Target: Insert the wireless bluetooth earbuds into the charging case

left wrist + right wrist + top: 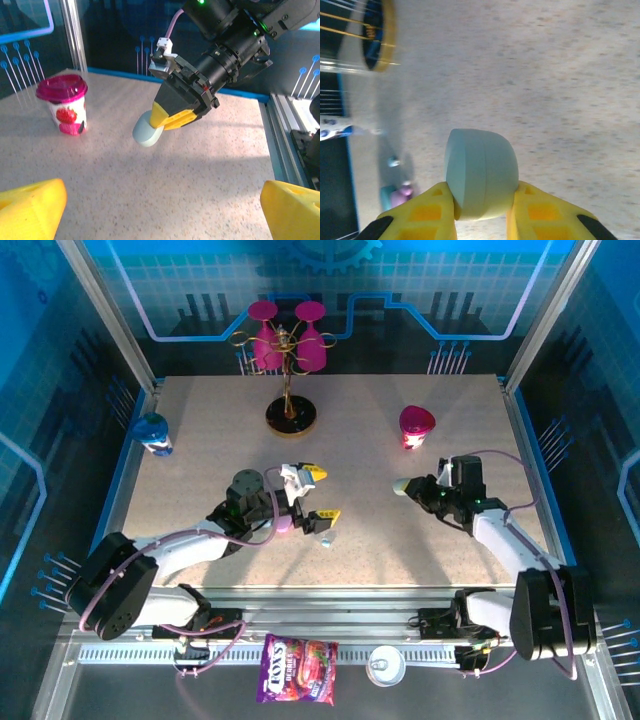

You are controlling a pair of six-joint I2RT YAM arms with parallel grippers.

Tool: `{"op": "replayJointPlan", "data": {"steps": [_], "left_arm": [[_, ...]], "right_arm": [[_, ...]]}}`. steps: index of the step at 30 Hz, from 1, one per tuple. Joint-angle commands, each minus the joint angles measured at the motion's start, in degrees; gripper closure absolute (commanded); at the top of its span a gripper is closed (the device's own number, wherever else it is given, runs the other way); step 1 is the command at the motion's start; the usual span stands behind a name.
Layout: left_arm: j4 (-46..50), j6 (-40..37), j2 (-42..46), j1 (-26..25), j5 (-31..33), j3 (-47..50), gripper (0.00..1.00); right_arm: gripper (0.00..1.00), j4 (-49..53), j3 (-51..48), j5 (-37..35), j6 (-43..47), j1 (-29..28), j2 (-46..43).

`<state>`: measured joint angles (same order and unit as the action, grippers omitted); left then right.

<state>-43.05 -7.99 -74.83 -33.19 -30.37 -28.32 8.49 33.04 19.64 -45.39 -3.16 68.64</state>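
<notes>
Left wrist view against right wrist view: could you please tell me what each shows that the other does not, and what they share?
The left wrist view has the pink-lidded cup and the left gripper, jaws wide open with nothing between them. The right wrist view has the stand's gold-rimmed base and a tiny light blue earbud lying on the table. Both have the pale blue case clamped in the right gripper, above the speckled table.
</notes>
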Motion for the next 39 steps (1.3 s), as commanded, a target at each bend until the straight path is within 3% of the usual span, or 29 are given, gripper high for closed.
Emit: {"op": "replayJointPlan", "data": {"steps": [1,8,13,16,21,28,34,39], "left_arm": [[6.71,-2.02,1.96,-0.52,1.54,-0.4,0.01],[17.06,4.05,4.1,-0.5,13.09,-2.57,0.01],[39.76,9.74,3.75,-0.52,29.79,-10.05,0.01],[49.65,12.71,3.64,-0.51,34.01,-12.67,0.01],[64.16,16.95,1.8,-0.52,35.38,-16.89,0.02],[77.68,23.27,-1.89,-0.56,35.64,-19.83,0.17],[77.24,22.36,-5.9,-0.59,35.53,-19.92,0.4],[77.33,22.97,-8.94,-0.63,34.38,-20.81,0.48]], "right_arm": [[0.76,2.08,-0.68,-2.87,4.98,1.21,2.39],[0.71,1.57,-0.42,-5.75,6.38,1.84,7.24],[0.51,4.82,0.91,-9.35,8.03,1.82,4.93],[0.39,8.99,2.57,-12.45,10.22,1.75,1.51],[0.28,14.69,5.3,-18.16,14.67,-0.14,-5.54],[0.2,19.26,10.14,-24.26,22.7,-9.97,-8.44],[0.2,17.83,10.97,-24.47,22.07,-13.23,-6.93],[0.2,17.88,11.44,-25.14,22.01,-13.99,-6.59]]}}
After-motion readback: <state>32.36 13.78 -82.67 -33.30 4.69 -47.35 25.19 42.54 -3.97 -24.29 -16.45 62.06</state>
